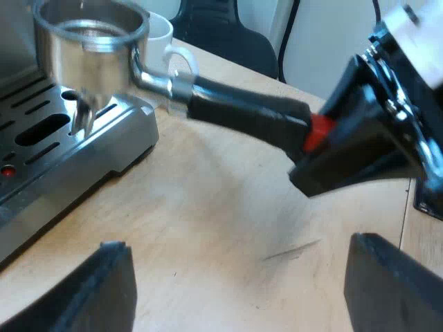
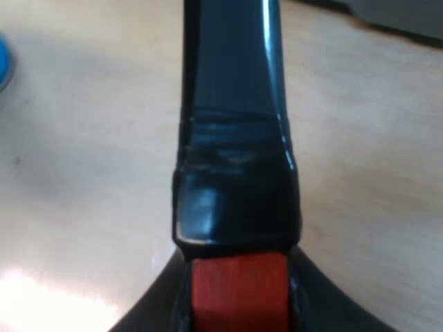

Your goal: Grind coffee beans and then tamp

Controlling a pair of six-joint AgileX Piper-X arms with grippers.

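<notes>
Metal holder [image 1: 93, 45] hangs with its basket just above the espresso machine's drip tray [image 1: 41, 131], near a white mug [image 1: 163, 33], my right gripper [image 1: 329, 149] closed on the red end of its dark handle, while my left gripper [image 1: 242, 290] hovers over the wooden table [image 1: 221, 207] with jaws open, holding nothing.

The left wrist camera sat low over the table [image 1: 208, 207], set back from the holder [image 1: 90, 48], facing it side-on with the machine [image 1: 62, 138] off to the left. The right wrist camera looked down the holder's handle [image 2: 232, 138] at very close range. Both views shared the handle's red end [image 1: 317, 133].
</notes>
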